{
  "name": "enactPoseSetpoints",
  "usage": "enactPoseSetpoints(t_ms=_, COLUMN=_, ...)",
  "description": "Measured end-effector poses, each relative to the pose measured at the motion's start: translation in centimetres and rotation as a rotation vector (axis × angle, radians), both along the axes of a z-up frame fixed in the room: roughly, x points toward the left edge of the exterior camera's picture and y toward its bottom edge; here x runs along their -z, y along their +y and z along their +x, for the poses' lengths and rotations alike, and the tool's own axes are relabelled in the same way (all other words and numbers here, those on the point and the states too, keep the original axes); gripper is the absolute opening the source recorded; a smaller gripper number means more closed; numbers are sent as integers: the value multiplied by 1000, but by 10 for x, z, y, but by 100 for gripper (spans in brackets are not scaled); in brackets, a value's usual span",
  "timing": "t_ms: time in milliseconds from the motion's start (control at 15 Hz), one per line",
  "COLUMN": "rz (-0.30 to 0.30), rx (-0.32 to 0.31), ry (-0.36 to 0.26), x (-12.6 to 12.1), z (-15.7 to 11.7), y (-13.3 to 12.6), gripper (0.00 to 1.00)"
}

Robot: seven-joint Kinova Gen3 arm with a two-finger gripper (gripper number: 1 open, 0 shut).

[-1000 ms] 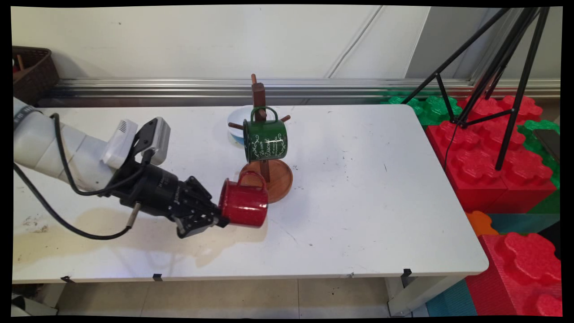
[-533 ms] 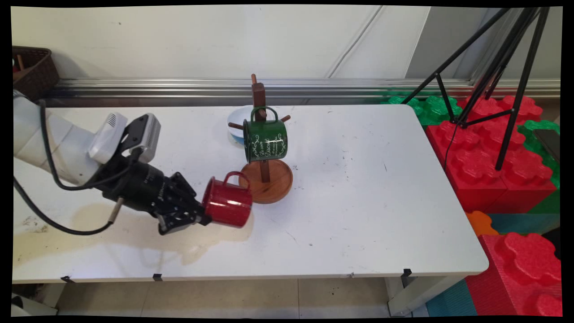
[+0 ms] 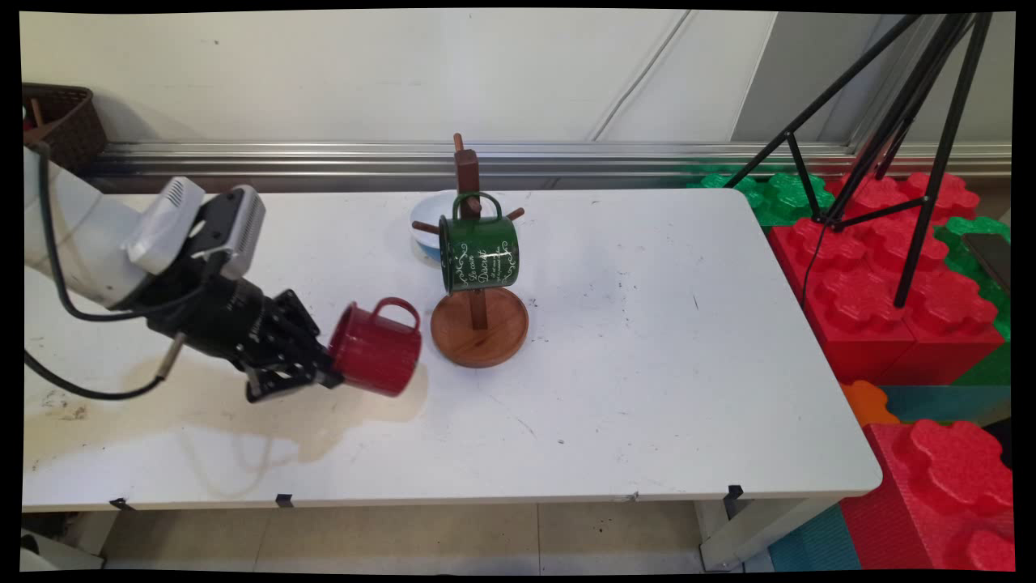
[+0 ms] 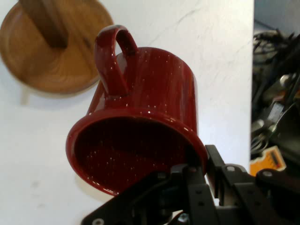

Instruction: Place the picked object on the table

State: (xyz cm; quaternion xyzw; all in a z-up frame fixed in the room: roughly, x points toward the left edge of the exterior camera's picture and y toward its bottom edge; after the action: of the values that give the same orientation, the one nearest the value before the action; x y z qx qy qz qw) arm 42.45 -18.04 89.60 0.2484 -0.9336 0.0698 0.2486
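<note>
Judging by its speckled enamel gloss, the red mug (image 3: pixel 376 348) is likely light, rigid and slick; the rim suits a pinch. It hangs on its side above the table (image 3: pixel 647 364), handle up, left of the rack (image 3: pixel 477 324). The gripper (image 3: pixel 324 374) pinches its rim.

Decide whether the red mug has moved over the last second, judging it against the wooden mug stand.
Yes. The red mug, held on its side by the gripper, has moved left, away from the wooden mug stand; it no longer overlaps the stand's round base.
</note>
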Motion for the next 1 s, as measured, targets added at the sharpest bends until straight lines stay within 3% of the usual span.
enactPoseSetpoints(t_ms=400, rz=-9, rx=19, ry=-103, x=-15, z=22, y=-4, gripper=0)
enactPoseSetpoints(t_ms=1000, rz=-54, rx=69, ry=-322, x=-28, z=54, y=-22, gripper=0)
